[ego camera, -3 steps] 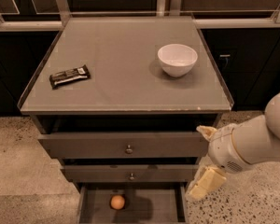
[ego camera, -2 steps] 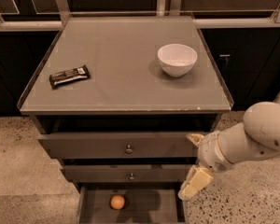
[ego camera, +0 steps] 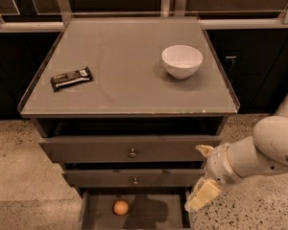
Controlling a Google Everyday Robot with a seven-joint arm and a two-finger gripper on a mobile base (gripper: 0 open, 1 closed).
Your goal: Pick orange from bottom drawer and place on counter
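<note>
Above the bottom drawer (ego camera: 156, 215), the counter (ego camera: 129, 37) carries a white bowl (ego camera: 182, 60) and a dark snack bar (ego camera: 71, 78) — the drawer itself stands open. The orange (ego camera: 120, 207) lies left of centre on the drawer floor; the gripper (ego camera: 195, 177) hangs by the drawer's right edge, jaws wide and empty — bare floor between.

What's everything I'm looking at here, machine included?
counter: one, glossy grey, top of the cabinet
bowl: one, white, counter's right rear
snack bar: one, dark wrapper, counter's left side
knobbed drawers: two, dark grey, under the counter
bottom drawer: one, dark grey, lowest, pulled open
orange: one, orange, in the bottom drawer, left of middle
floor: speckled beige, around the cabinet
arm: one, white, entering from the right
gripper: one, cream fingers apart, at the drawers' right end
</note>
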